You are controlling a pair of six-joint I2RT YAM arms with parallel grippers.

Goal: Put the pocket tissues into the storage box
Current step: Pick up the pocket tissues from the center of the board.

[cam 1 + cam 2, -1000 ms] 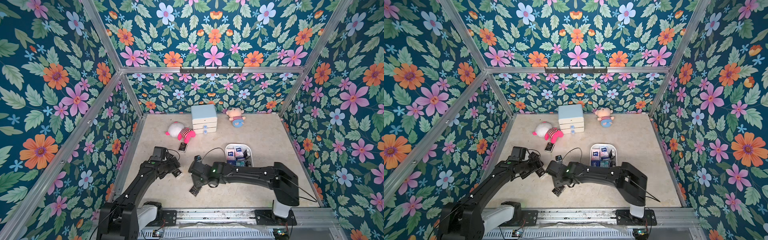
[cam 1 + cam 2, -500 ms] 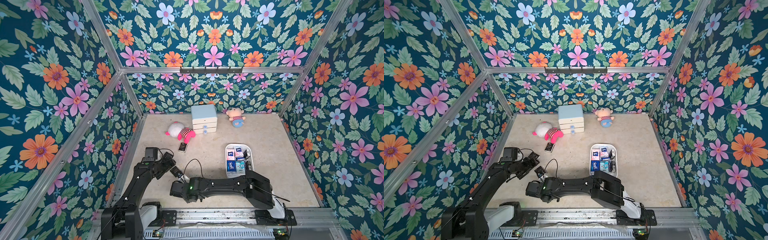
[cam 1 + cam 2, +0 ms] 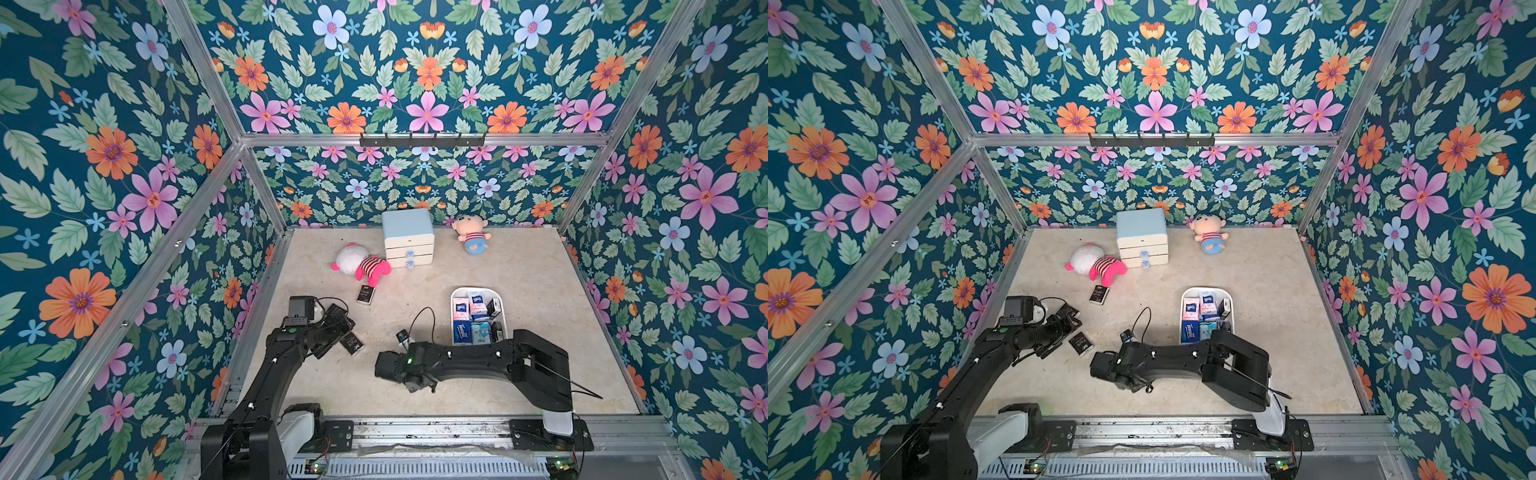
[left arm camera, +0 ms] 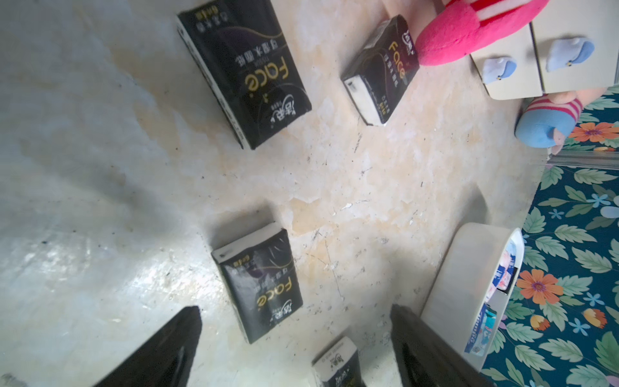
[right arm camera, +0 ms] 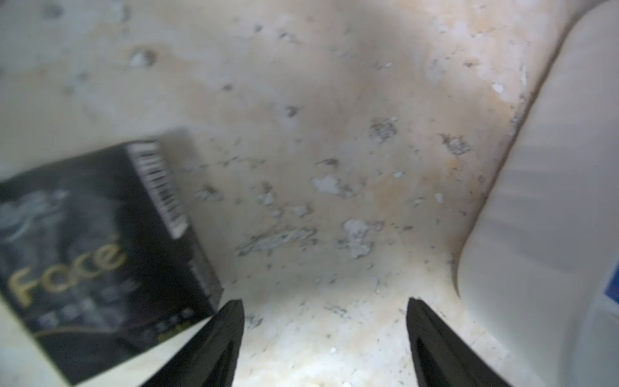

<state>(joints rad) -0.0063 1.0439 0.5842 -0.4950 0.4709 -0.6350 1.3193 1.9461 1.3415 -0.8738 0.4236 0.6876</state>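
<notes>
Left gripper [image 4: 295, 310] spread wide, empty, above loose black pocket tissues [image 4: 258, 281] near the bench's left edge. Right gripper [image 5: 325, 301] parted too, nothing between, a black packet [image 5: 93, 254] beside one finger. More packets packed in the storage box [image 3: 475, 289] right of centre. Beyond, pink plush toy [image 3: 361, 266] and drawer cabinet [image 3: 407, 237] by the back edge.

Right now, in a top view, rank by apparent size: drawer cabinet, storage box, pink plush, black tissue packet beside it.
1. storage box and drawer cabinet: alike, box partly hidden.
2. pink plush.
3. black tissue packet.
</notes>
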